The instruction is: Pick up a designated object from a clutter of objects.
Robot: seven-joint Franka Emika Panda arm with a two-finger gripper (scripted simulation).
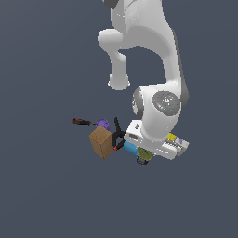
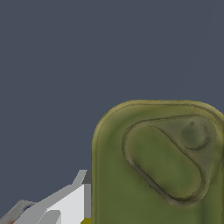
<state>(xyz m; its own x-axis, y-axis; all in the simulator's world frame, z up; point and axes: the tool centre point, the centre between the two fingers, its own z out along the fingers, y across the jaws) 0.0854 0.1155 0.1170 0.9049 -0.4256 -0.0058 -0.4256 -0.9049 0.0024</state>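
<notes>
The designated object, an olive-green can (image 1: pixel 144 156), stands in the clutter of objects directly under my hand. In the wrist view its top (image 2: pixel 162 166) with a pull-tab fills much of the picture, very close to the camera. My gripper (image 1: pixel 145 152) is down over the can. One grey-white finger (image 2: pixel 70 203) shows right against the can's side; the other finger is out of the picture. I cannot tell whether the jaws press on the can.
A light blue cup (image 1: pixel 129 148) lies beside the can. Around them are a black clamp (image 1: pixel 118 131), a brown box (image 1: pixel 101 142), a purple ball (image 1: pixel 103 124) and a red-handled tool (image 1: pixel 81 122). A yellow-white carton (image 1: pixel 179 142) lies on the exterior view's right of my hand.
</notes>
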